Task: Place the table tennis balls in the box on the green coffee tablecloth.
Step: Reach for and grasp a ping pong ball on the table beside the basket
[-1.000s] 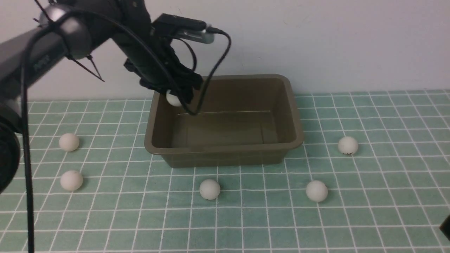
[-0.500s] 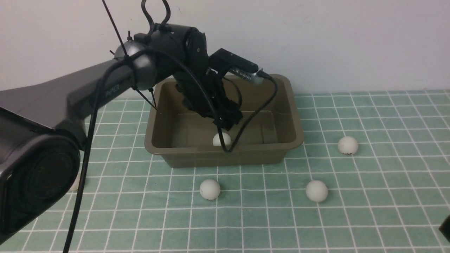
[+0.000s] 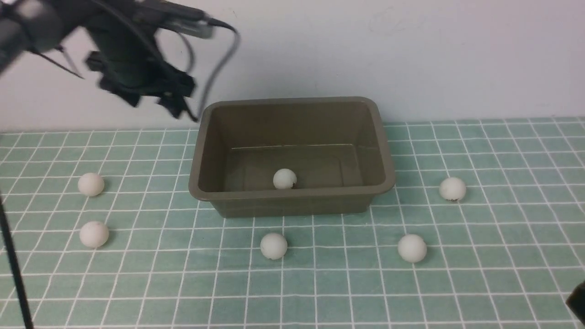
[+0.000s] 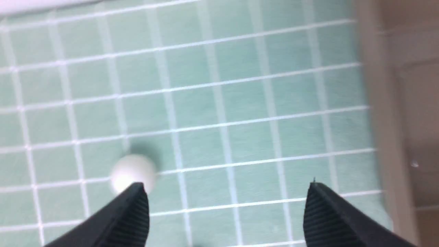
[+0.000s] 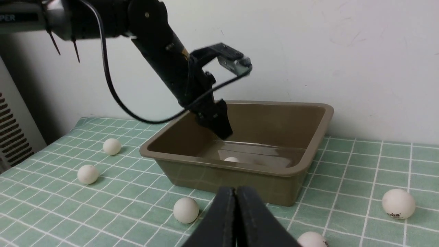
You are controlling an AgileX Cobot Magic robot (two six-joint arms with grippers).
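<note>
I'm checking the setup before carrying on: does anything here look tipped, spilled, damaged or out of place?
Nothing stands out. The olive-brown rectangular plastic box sits upright on the mint-green checked tablecloth, one white table tennis ball rests inside, and five more balls lie apart on the cloth.

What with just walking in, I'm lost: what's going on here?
It's a ball-collecting job, barely started. One table tennis ball lies in the box; five other balls sit on the green tablecloth around it. The left gripper hangs open and empty, raised left of the box; the right gripper is shut, holding nothing.
</note>
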